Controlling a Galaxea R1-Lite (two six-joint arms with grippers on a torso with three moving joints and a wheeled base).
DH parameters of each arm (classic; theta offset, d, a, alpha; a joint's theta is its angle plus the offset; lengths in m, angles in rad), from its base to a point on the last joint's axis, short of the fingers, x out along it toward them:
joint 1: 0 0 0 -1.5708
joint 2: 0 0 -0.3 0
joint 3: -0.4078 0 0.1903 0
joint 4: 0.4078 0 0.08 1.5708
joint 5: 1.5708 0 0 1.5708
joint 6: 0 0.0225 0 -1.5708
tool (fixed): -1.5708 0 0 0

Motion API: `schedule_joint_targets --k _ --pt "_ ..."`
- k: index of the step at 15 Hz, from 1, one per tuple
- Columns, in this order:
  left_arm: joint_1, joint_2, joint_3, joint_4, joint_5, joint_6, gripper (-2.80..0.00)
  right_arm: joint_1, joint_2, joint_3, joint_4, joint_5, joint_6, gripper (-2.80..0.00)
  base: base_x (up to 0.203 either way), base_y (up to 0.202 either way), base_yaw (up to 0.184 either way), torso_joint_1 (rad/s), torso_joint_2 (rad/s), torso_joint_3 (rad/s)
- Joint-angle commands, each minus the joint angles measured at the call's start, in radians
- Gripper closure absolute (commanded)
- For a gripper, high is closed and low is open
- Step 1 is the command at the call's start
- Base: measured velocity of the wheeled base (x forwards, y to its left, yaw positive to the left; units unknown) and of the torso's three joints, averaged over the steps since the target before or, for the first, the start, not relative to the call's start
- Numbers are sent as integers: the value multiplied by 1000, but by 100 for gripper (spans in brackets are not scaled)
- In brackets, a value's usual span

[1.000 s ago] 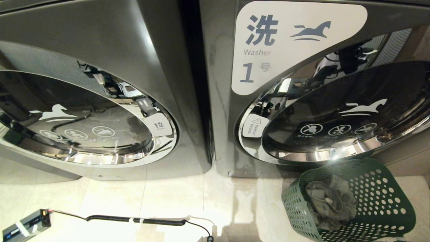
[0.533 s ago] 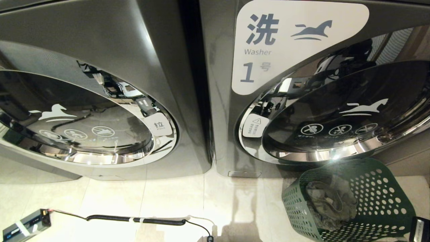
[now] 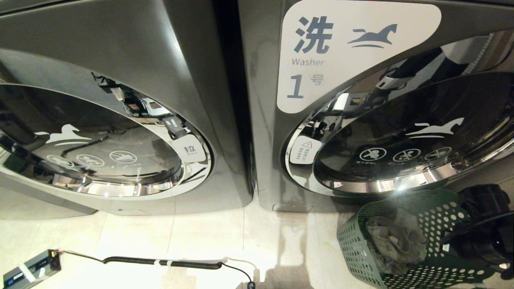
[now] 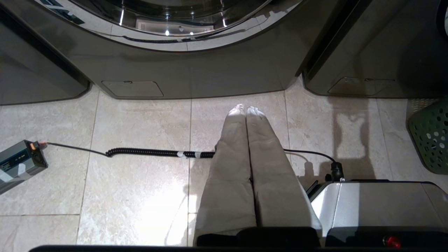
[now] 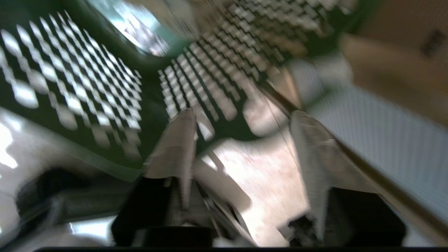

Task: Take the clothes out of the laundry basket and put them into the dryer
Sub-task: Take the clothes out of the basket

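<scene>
Along the bottom edge of the head view, a coiled black cable (image 3: 160, 263) runs across the tiled floor (image 3: 200, 237) to a small grey box (image 3: 30, 269) at lower left. In the left wrist view the left gripper (image 4: 245, 109) hangs parked over those tiles, its pale fingers (image 4: 231, 140) pressed together with nothing between them.

At lower right stands the green laundry basket (image 3: 353, 241), with grey clothes (image 3: 395, 243) bunched against its left wall. What has changed is here: a second ago the right edge of the frame showed only the basket, and now the dark bulk of the right arm (image 3: 482, 224) has swung in over the basket's right side. The right wrist view is smeared by that motion, yet the right gripper (image 5: 241, 122) shows its two fingers (image 5: 178, 140) spread apart and empty, with the basket's perforated wall beyond them. That looks like the start of the reach for the first garment.

Behind the basket, filling the upper frame, are two grey machines: the left machine (image 3: 120, 60) and the right machine (image 3: 361, 56), labelled as a washer. Both round doors appear closed, so a door probably has to be opened before loading.
</scene>
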Motion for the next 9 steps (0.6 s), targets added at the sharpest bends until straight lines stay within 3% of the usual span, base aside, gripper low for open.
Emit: schedule_joint_targets --k 1,5,9 --pt "0 -3 0 0 0 0 0 -30 190 -71 -25 21 -11 -280 0 0 0 0 0 0" --pt "0 -3 0 0 0 0 0 -144 422 -240 -74 85 -101 -280 0 0 0 0 0 0" --pt "0 -3 0 0 0 0 0 -251 598 -436 -82 195 -286 -280 0 0 0 0 0 0"
